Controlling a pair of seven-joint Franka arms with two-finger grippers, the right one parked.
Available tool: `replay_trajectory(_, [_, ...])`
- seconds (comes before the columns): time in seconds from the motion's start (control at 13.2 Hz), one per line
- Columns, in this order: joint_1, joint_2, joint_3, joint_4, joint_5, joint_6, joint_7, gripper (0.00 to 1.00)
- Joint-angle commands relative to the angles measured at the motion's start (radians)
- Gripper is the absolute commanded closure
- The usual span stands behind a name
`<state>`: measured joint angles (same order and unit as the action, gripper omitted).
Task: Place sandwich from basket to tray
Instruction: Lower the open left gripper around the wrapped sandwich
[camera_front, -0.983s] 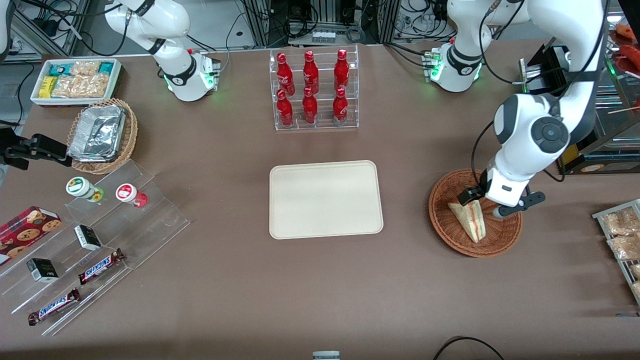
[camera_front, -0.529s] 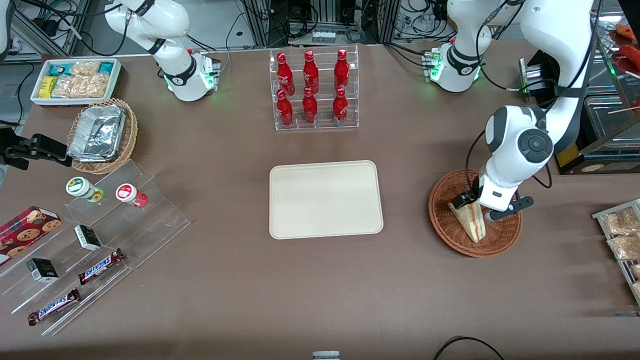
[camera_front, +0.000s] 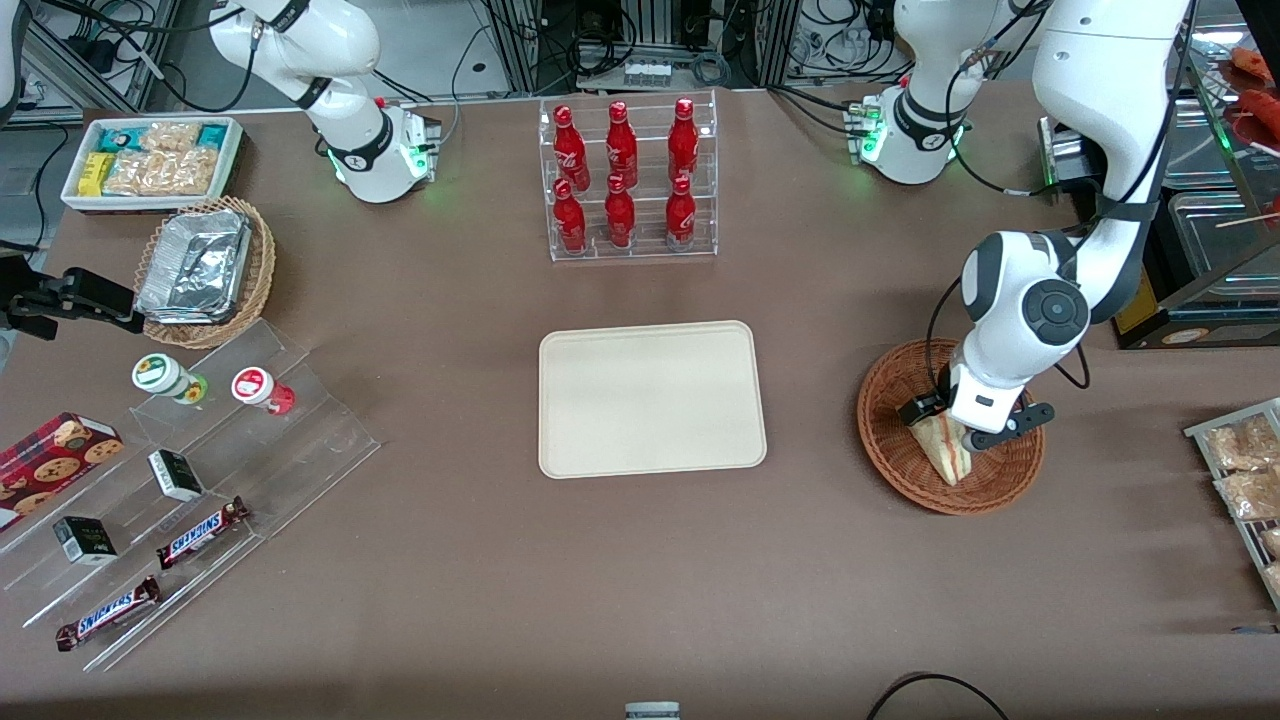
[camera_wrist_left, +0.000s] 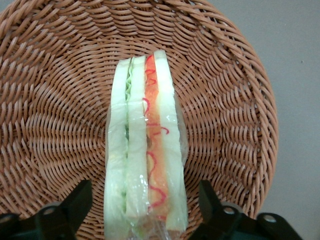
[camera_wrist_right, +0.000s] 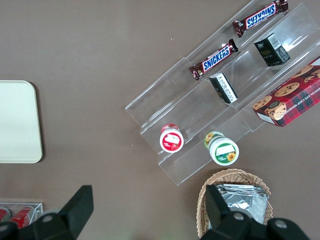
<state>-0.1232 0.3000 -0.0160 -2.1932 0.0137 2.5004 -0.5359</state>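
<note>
The sandwich (camera_front: 947, 456) (camera_wrist_left: 145, 150), a plastic-wrapped wedge of white bread with green and red-orange filling, lies in the round reddish-brown wicker basket (camera_front: 890, 455) (camera_wrist_left: 55, 100) toward the working arm's end of the table. My left gripper (camera_front: 968, 428) (camera_wrist_left: 145, 207) is low inside the basket, open, with one finger on each side of the sandwich and a small gap to each. The cream tray (camera_front: 650, 398) (camera_wrist_right: 17, 122) lies flat at the table's middle, bare.
A clear rack of red bottles (camera_front: 627, 180) stands farther from the front camera than the tray. A stepped acrylic display (camera_front: 190, 480) with snack bars, a tan foil-container basket (camera_front: 205, 270) and a white snack bin (camera_front: 150, 160) sit toward the parked arm's end. Snack packets (camera_front: 1240, 470) lie at the working arm's table edge.
The left arm has come down into the basket, bringing the open gripper from above the sandwich's upper end to astride it. The sandwich has not moved.
</note>
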Motion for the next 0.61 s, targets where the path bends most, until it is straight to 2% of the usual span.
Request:
replay_trajectory(0.0, [-0.001,-0.004,0.004,0.007,0.009,0.009,-0.004,1.0])
replay_trajectory(0.23, [-0.001,-0.034,0.005,0.041,0.011,-0.067,-0.002,1.0])
replay_trajectory(0.53, [-0.016,-0.088,-0.007,0.246,0.057,-0.441,-0.007,1.0])
